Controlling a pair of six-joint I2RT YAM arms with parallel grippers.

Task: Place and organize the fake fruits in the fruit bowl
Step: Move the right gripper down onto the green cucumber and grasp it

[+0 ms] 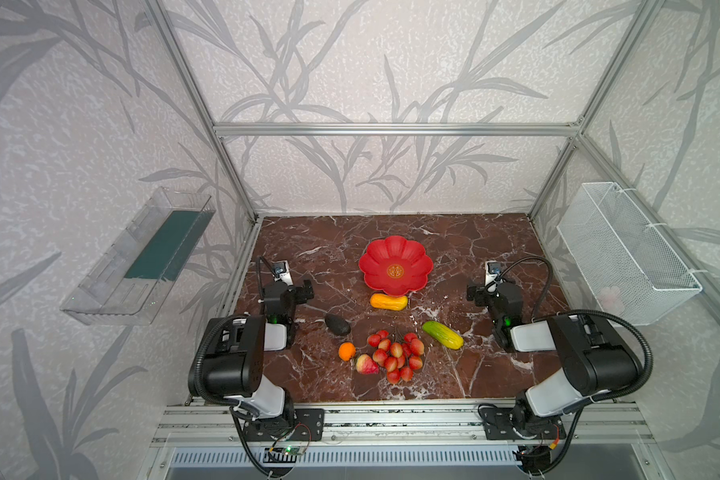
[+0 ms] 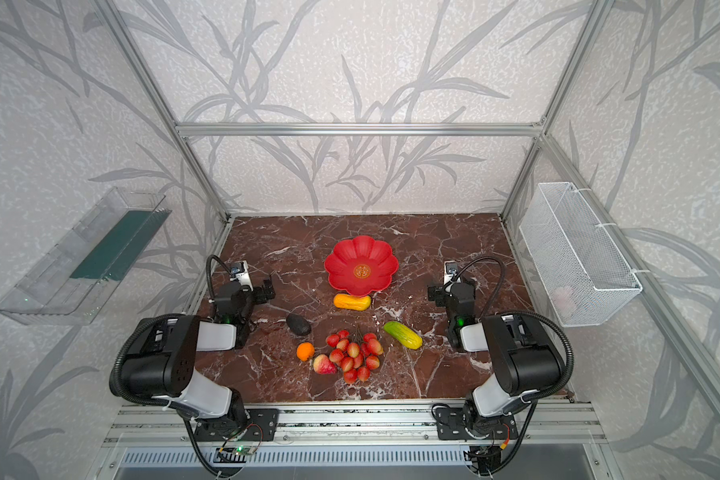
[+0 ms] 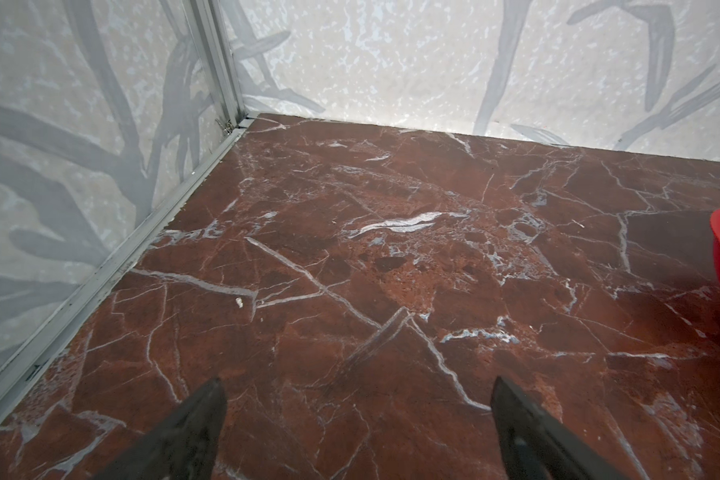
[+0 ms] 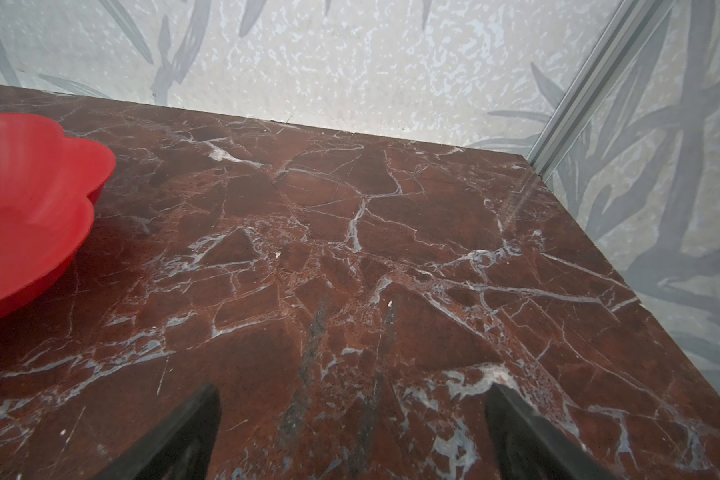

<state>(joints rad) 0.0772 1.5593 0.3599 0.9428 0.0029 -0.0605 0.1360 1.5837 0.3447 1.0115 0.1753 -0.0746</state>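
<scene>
— Anything in the bowl (image 1: 375, 266) yet?

— Nothing. It sits empty on the counter (image 1: 308, 245), toward the back and about midway across. All six fruits lie in front of it. The yellow fruit (image 1: 388, 301) is just beside its near rim. The avocado (image 1: 337, 324) is further forward on the left, and the green fruit (image 1: 442, 335) on the right. Closest to the front are the orange (image 1: 346, 351), the peach (image 1: 366, 365) and the berries (image 1: 396, 355). The peach looks to be touching the bunch.

— And the arms?

— One stands on each side of the bowl, well apart from any fruit. The left fingers (image 3: 192, 432) are spread wide with only bare counter between them. The right fingers (image 4: 524, 432) are the same. Neither pair has hold of anything.

— So which step is this?

— The very first, I'd say: picking a fruit and reaching for it. One arm has to swing in toward the middle and come down over a piece. The yellow fruit seems the easy start, being nearest the bowl. It lies crossways, so the fingers should close across its narrow width. The berries look the trickiest, a loose bunch that may sag. I'd leave them until the firm fruits are placed.
</scene>
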